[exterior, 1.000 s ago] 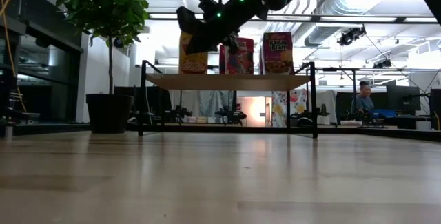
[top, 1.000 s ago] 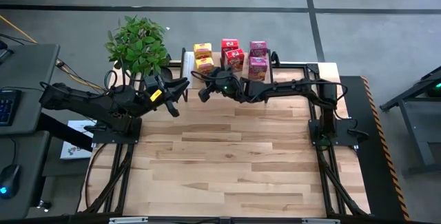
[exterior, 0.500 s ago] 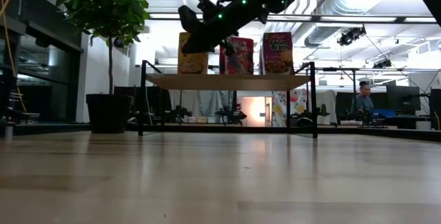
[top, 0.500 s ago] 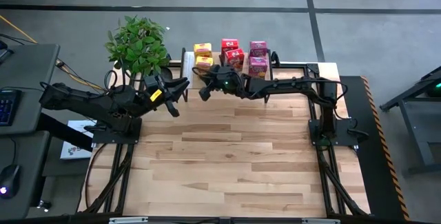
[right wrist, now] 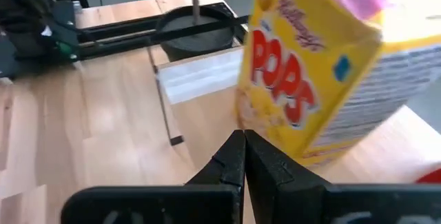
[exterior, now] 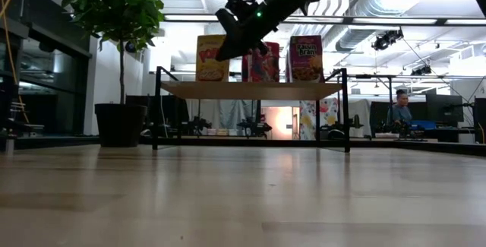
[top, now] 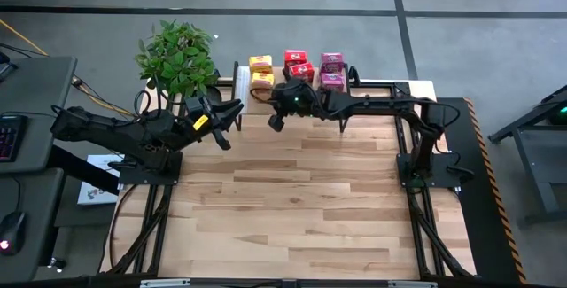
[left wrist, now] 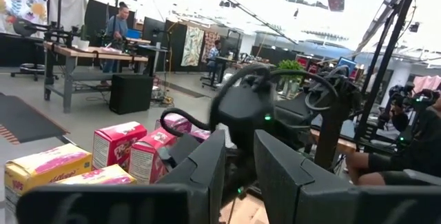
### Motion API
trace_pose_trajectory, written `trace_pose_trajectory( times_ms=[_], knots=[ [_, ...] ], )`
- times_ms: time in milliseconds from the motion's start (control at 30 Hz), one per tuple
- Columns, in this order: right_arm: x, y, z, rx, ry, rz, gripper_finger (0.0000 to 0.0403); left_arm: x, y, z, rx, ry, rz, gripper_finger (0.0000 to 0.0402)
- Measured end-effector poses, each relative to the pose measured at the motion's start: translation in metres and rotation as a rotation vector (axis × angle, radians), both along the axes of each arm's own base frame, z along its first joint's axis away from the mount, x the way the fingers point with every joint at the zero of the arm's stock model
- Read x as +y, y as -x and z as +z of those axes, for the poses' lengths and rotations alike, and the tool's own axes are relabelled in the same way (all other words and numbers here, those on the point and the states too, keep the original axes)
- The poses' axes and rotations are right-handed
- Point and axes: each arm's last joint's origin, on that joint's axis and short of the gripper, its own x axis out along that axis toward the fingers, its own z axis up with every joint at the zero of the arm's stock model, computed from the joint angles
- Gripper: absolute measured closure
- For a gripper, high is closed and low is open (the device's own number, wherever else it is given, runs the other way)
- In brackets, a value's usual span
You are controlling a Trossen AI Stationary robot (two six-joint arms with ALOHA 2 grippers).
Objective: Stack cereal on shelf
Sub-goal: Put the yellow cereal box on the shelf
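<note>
The six small cardboard cereal boxes point(top: 295, 69), yellow, red and pink pairs, already stand on the low shelf point(exterior: 250, 89) with its light wood top and black wire legs, at the desk's point(top: 292, 208) far edge. The right gripper point(top: 275, 122), fingers pressed together and holding nothing, hangs just beside the front yellow box point(right wrist: 317, 79); a careless swing there could, I judge, knock it over or off. The left gripper point(top: 225, 120), fingers slightly apart and empty, waits near the potted green plant point(top: 177, 56), which crowds the shelf's left end.
</note>
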Motion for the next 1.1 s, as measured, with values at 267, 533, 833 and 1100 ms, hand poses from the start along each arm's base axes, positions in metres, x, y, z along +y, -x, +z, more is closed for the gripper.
trace_pose_trajectory(
  times_ms=[267,533,833,1100],
  knots=[
    [-0.0051,0.0014,-0.001,0.015,0.01,0.022,0.0403,0.0,0.0,0.0,0.0,0.001,0.001,0.0332],
    [-0.0058,0.0019,-0.0012,0.059,0.094,0.044,0.0403,0.0001,0.0001,0.0001,0.013,-0.021,0.007,0.0332],
    [-0.0065,0.0026,-0.0025,0.101,0.151,0.075,0.0403,0.0002,0.0001,-0.0001,0.014,-0.021,0.01,0.0332],
    [-0.0077,0.0019,-0.0007,0.099,0.192,0.086,0.0403,0.0002,0.0,0.0,0.014,-0.021,0.009,0.0332]
  ],
)
